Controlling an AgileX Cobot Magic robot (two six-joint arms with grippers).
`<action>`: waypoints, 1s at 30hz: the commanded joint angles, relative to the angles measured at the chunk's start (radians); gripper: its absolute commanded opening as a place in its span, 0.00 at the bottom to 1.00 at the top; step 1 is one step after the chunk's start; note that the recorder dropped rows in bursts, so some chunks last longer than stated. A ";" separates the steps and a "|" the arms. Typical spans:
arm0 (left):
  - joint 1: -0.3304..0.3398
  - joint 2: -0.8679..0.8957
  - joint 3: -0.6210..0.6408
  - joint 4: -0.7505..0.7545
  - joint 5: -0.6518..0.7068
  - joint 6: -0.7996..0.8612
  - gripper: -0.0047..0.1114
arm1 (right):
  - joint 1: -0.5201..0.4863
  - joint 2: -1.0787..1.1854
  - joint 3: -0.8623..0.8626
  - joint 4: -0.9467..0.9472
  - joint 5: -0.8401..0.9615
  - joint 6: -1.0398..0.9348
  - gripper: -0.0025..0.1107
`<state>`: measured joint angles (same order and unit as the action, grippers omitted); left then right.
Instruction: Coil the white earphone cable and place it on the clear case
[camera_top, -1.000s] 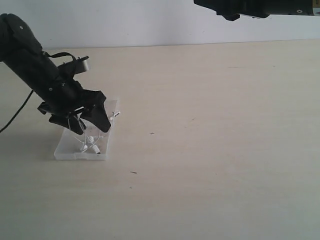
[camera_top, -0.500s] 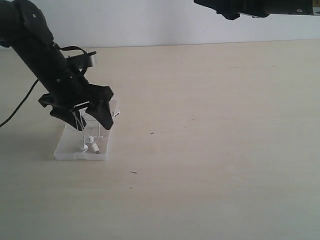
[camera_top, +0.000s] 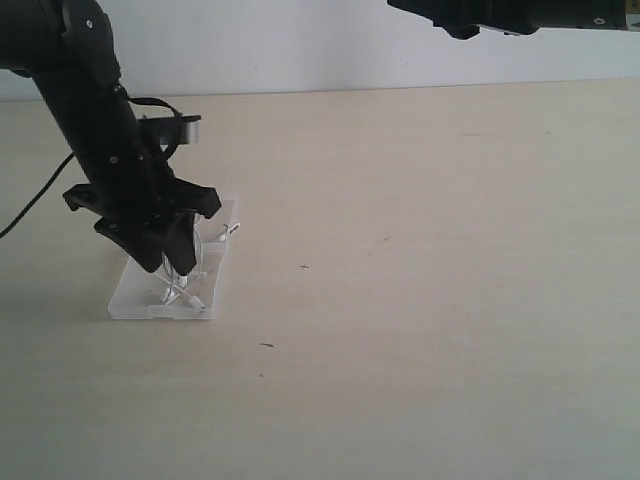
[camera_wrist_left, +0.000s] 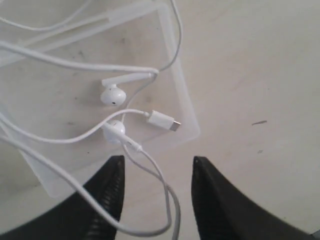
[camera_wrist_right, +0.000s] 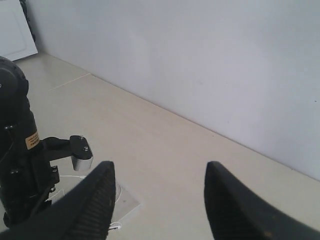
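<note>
The clear case (camera_top: 135, 296) lies flat on the table at the left. The white earphone cable (camera_top: 180, 290) rests loosely on it. In the left wrist view two earbuds (camera_wrist_left: 111, 95) and the plug (camera_wrist_left: 165, 121) lie on the clear case (camera_wrist_left: 65, 105), and a loop of the cable (camera_wrist_left: 167, 210) spills off its edge. My left gripper (camera_top: 170, 265) points down over the case, partly closed, with that loop running between its fingers (camera_wrist_left: 107, 192). My right gripper (camera_wrist_right: 160, 165) hangs high above the table, open and empty.
The pale wooden table (camera_top: 420, 250) stretches to the right of the case. A white wall (camera_top: 300, 45) runs behind it. A black cable (camera_top: 35, 220) trails off the left arm. The right arm (camera_top: 510, 14) sits along the top edge of the exterior view.
The left arm has swung more upright and shifted slightly left over the case. Its jaws have narrowed around the cable loop. The right arm has not moved.
</note>
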<state>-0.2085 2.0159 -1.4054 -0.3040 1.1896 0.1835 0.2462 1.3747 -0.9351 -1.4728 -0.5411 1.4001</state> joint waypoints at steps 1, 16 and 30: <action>-0.003 -0.016 -0.008 -0.055 0.010 0.045 0.41 | -0.002 -0.003 -0.002 -0.024 -0.015 0.003 0.51; -0.003 -0.020 -0.008 -0.100 0.031 0.060 0.41 | -0.002 0.011 0.000 -0.156 -0.116 0.112 0.61; -0.003 -0.021 -0.008 0.026 0.031 -0.014 0.41 | -0.002 0.011 -0.002 -0.156 -0.122 0.116 0.61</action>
<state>-0.2085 2.0065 -1.4059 -0.2871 1.2189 0.1928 0.2462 1.3858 -0.9351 -1.6263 -0.6558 1.5136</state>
